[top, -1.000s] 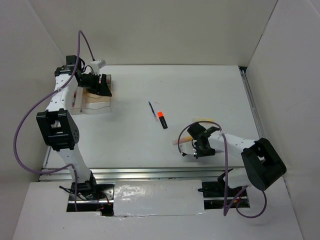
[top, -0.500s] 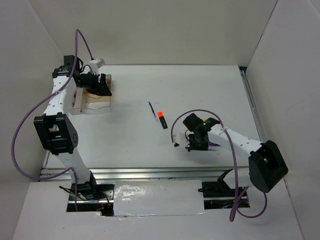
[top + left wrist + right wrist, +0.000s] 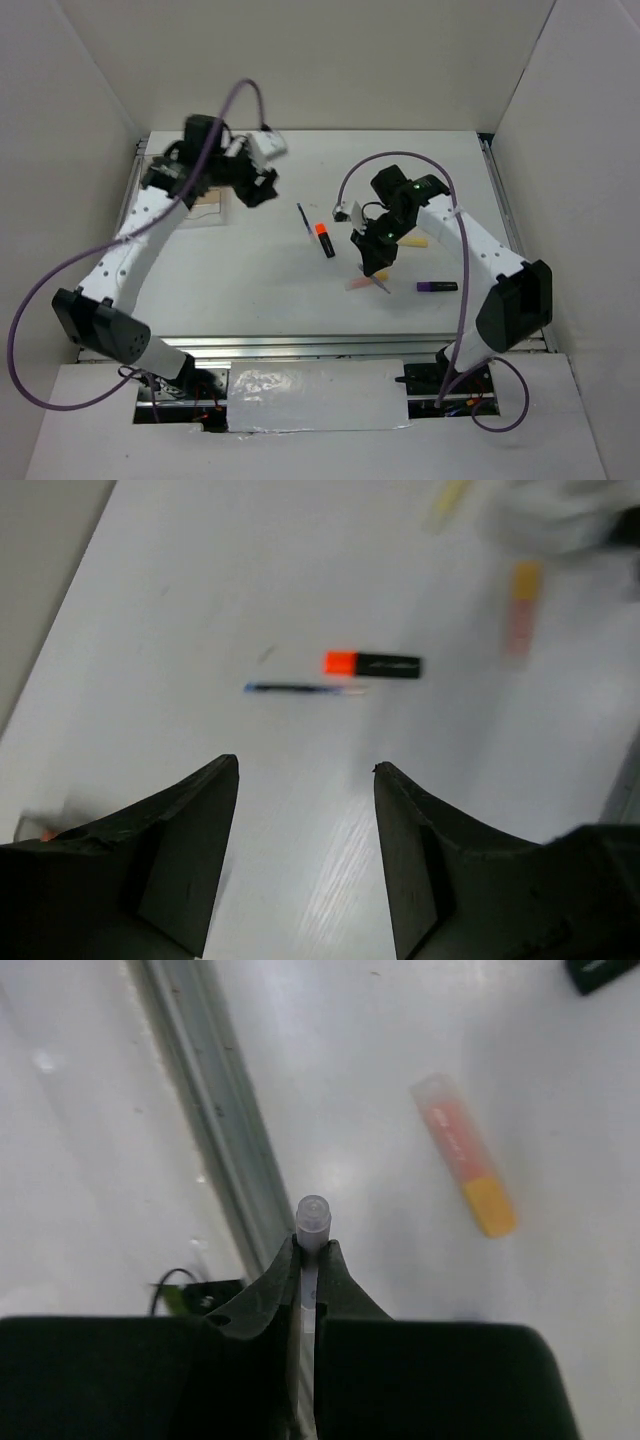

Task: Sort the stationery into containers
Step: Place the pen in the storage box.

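My right gripper point(image 3: 312, 1245) is shut on a thin pen with a pale translucent cap point(image 3: 313, 1214) that sticks out past the fingertips. In the top view that gripper point(image 3: 375, 268) hangs over the table's middle right, above a yellow-pink marker point(image 3: 364, 283) point(image 3: 463, 1155). An orange-capped black highlighter point(image 3: 325, 240) point(image 3: 372, 664) and a thin blue pen point(image 3: 303, 218) point(image 3: 300, 688) lie in the middle. My left gripper point(image 3: 258, 187) point(image 3: 305, 770) is open and empty, just right of the clear organiser tray point(image 3: 208, 210), which the arm partly hides.
A purple marker point(image 3: 437, 287) lies to the right of the right gripper. A pale yellow stick point(image 3: 413, 241) shows behind the right arm. White walls close in the table on three sides. A metal rail point(image 3: 300, 345) runs along the near edge.
The left arm swung from over the tray toward the table's middle. The right gripper shut on the thin pen and carried it up and back, uncovering the purple marker.
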`<action>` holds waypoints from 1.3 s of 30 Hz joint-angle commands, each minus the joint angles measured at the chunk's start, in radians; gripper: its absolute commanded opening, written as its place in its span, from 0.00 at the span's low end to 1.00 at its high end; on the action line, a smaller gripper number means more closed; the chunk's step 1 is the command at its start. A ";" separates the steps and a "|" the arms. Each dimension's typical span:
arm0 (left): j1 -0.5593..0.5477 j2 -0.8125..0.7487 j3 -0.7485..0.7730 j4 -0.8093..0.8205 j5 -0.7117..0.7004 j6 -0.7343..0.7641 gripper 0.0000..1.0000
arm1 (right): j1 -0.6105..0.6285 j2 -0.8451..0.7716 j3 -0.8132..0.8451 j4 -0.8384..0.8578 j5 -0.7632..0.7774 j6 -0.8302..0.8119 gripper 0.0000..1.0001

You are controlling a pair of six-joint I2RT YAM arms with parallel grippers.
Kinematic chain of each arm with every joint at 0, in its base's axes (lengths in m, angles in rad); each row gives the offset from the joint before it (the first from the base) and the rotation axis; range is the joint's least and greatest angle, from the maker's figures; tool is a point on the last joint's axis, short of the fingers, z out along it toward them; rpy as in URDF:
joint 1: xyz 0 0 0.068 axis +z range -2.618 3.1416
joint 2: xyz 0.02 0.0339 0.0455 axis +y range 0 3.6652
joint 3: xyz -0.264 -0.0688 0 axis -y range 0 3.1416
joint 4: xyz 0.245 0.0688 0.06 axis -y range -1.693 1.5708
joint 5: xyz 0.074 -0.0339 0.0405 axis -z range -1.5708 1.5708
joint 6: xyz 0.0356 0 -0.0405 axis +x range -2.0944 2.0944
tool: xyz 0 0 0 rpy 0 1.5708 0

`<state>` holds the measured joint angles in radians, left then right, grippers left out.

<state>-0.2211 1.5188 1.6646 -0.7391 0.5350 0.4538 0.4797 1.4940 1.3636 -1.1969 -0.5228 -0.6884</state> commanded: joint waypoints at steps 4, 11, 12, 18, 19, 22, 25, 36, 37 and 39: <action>-0.554 -0.190 -0.178 0.115 -0.476 0.302 0.70 | -0.050 0.133 0.072 -0.228 -0.338 -0.014 0.00; -0.874 -0.277 -0.363 0.210 -0.702 0.462 0.69 | -0.064 0.181 -0.023 -0.247 -0.479 -0.056 0.00; -0.909 -0.299 -0.406 0.243 -0.766 0.488 0.69 | -0.064 0.186 -0.030 -0.247 -0.493 -0.057 0.00; -1.112 -0.408 -0.628 0.477 -0.888 0.606 0.69 | -0.056 0.239 -0.054 -0.248 -0.605 -0.059 0.02; -1.126 -0.414 -0.638 0.484 -0.892 0.605 0.68 | -0.049 0.244 -0.055 -0.248 -0.618 -0.057 0.02; -1.185 -0.433 -0.683 0.514 -0.900 0.632 0.63 | -0.023 0.259 -0.058 -0.248 -0.658 -0.060 0.00; -1.250 -0.480 -0.788 0.587 -0.920 0.715 0.58 | 0.006 0.279 -0.054 -0.248 -0.684 -0.059 0.00; -1.295 -0.422 -0.918 0.779 -0.937 0.747 0.58 | 0.099 0.293 -0.017 -0.248 -0.672 -0.031 0.00; -1.295 -0.411 -0.904 0.774 -0.935 0.743 0.59 | 0.099 0.295 -0.014 -0.248 -0.674 -0.030 0.00; -1.299 -0.398 -0.896 0.773 -0.929 0.737 0.59 | 0.109 0.296 -0.008 -0.248 -0.674 -0.025 0.00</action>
<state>-1.5108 1.1046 0.7200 -0.0353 -0.3897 1.2007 0.5701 1.7794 1.3136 -1.3254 -1.1709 -0.7219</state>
